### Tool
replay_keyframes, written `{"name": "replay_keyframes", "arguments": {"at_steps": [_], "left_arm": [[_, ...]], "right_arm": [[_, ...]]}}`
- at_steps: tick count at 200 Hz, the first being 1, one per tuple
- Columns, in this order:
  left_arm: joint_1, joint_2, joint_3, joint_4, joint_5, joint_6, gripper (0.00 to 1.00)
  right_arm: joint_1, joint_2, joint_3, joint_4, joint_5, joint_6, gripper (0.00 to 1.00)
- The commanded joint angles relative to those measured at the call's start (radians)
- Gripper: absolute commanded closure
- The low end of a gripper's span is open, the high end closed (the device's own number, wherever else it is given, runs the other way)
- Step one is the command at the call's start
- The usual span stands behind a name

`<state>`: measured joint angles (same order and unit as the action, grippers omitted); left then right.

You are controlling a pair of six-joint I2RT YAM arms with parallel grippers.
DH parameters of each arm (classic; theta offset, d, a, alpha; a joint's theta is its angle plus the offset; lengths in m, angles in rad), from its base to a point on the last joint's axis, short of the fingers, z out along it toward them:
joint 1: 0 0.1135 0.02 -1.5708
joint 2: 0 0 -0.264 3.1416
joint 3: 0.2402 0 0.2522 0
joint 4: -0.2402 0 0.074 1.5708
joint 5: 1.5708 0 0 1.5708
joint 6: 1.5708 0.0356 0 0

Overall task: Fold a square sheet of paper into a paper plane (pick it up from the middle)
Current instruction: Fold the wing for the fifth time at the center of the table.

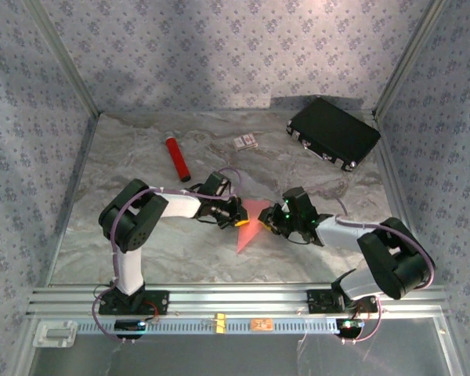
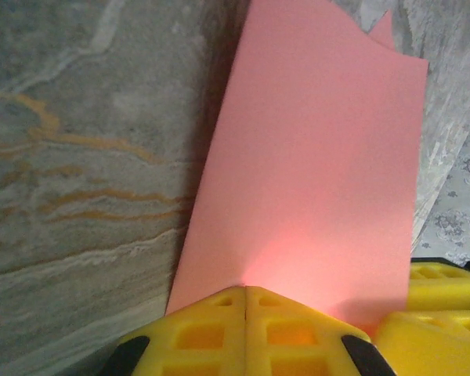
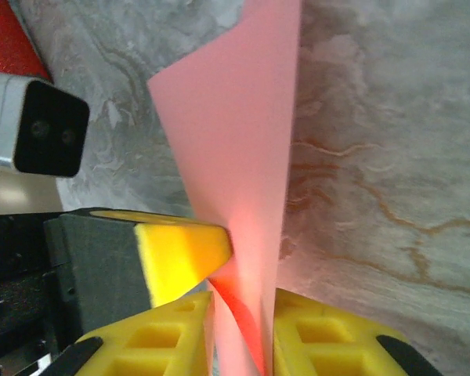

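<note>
While in left pincer [image 1: 240,222], pink paper [image 1: 249,232], long axis far-to-near, tip nearward.

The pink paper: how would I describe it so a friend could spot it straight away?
Start at the grey marbled table, then look to its middle, where the left gripper and the right gripper meet. The pink paper sits between them, a thin pale sheet folded to a point, unlike the glossy red cylinder and the black case farther back.
</note>
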<state>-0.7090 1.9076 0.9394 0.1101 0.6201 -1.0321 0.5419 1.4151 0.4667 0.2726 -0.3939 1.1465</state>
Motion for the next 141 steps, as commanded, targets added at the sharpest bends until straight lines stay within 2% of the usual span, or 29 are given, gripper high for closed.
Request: {"name": "replay_keyframes", "arguments": {"at_steps": [1, 78, 123, 141], "left_arm": [[-0.006, 0.045, -0.014, -0.017, -0.004, 0.033, 1.00], [0.000, 0.051, -0.011, -0.016, 0.004, 0.041, 1.00], [0.006, 0.034, -0.013, 0.007, 0.010, 0.043, 0.99], [0.006, 0.011, -0.012, 0.019, 0.013, 0.052, 0.94]], "right_arm": [[-0.023, 0.025, 0.046, -0.034, -0.058, -0.088, 0.75], [-0.086, 0.123, 0.104, -0.072, -0.136, -0.176, 0.73], [-0.104, 0.164, 0.122, -0.107, -0.149, -0.211, 0.85], [-0.105, 0.172, 0.119, -0.106, -0.144, -0.202, 0.91]]}}
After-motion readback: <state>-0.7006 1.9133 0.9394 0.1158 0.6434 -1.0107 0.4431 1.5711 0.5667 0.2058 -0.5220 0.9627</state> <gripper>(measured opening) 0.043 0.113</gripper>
